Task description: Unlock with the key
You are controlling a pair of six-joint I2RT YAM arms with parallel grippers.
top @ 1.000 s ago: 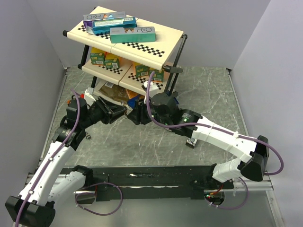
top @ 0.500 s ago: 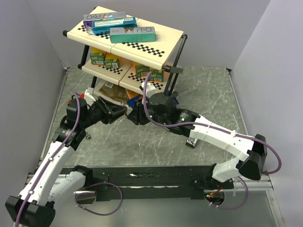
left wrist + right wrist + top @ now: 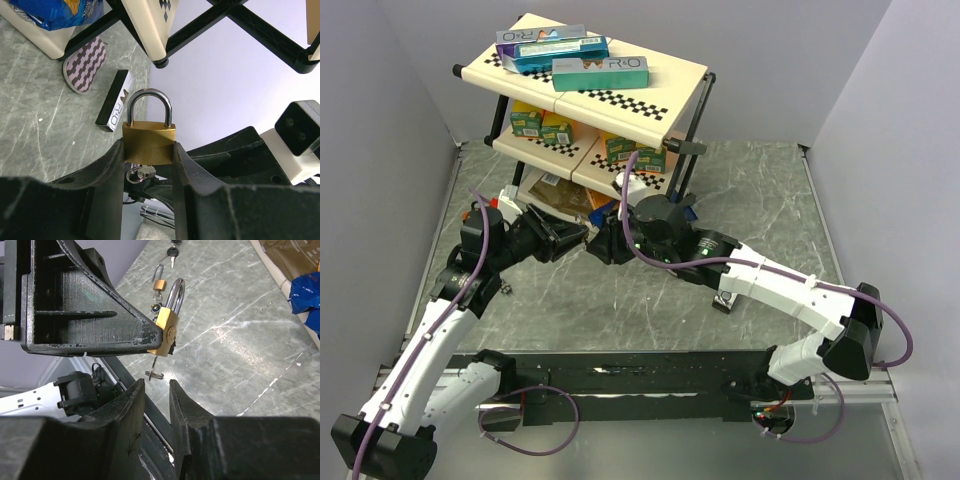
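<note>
- My left gripper [image 3: 149, 150] is clamped on the padlock [image 3: 149, 142], one black finger on each narrow side of its brass body; held this way the lock can't twist, the polished steel hoop stands clear above, and the underside faces my other arm
- The key [image 3: 154, 367] dangles just below the lock; it is small, thin and silvery, with a little ring beside it; I can't tell whether its blade sits in the keyhole or merely hangs there
- My right gripper [image 3: 157, 385] is partly open, with only a narrow gap between the blunt black tips; they sit right at the key's lower end, nothing shows between them, and I can't tell whether a pad touches it
- I judge the step in hand is pinching that key; flat, slick metal, so it should be gripped squarely on its faces
- The table [image 3: 760, 200] is smooth, grey and veined like stone; a smaller padlock [image 3: 159, 282] and spare keys [image 3: 172, 251] lie well apart from us; the rack [image 3: 685, 70] stands behind
</note>
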